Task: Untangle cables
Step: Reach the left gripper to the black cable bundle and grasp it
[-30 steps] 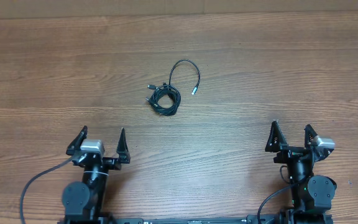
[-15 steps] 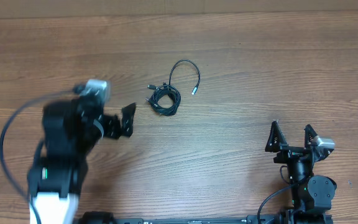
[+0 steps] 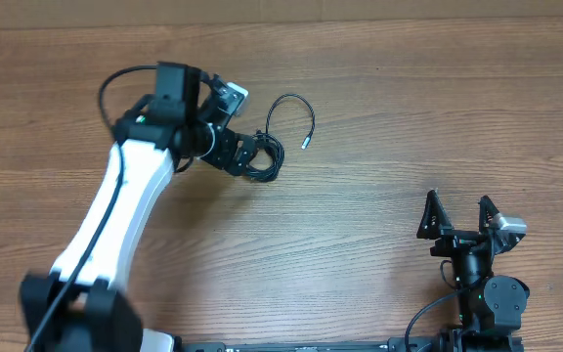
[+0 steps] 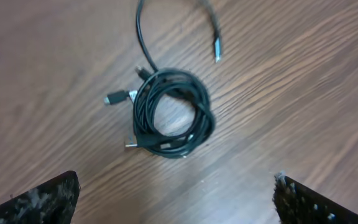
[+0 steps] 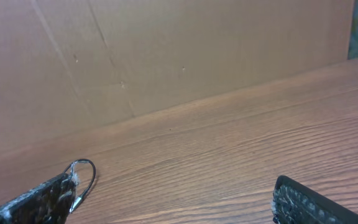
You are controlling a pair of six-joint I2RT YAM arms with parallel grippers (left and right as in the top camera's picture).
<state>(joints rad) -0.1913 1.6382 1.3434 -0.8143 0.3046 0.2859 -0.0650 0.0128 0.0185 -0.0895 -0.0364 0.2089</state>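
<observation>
Wood tabletop (image 3: pixel 409 117), one cable bundle (image 4: pixel 143 115)

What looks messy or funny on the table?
The cables are wound into a tangled coil on the table, with small plug ends poking out and one loose end curling away. Nothing looks broken or spilled.

The cables (image 4: pixel 140 118) are thin black cords wound together into a small flat coil, lying left of centre in the upper part of the overhead view. One loose strand (image 4: pixel 138 34) arcs up out of the coil and curls round to a silver-tipped plug (image 4: pixel 217 57). Two short plug ends (image 4: pixel 114 98) stick out on the coil's left side.
</observation>
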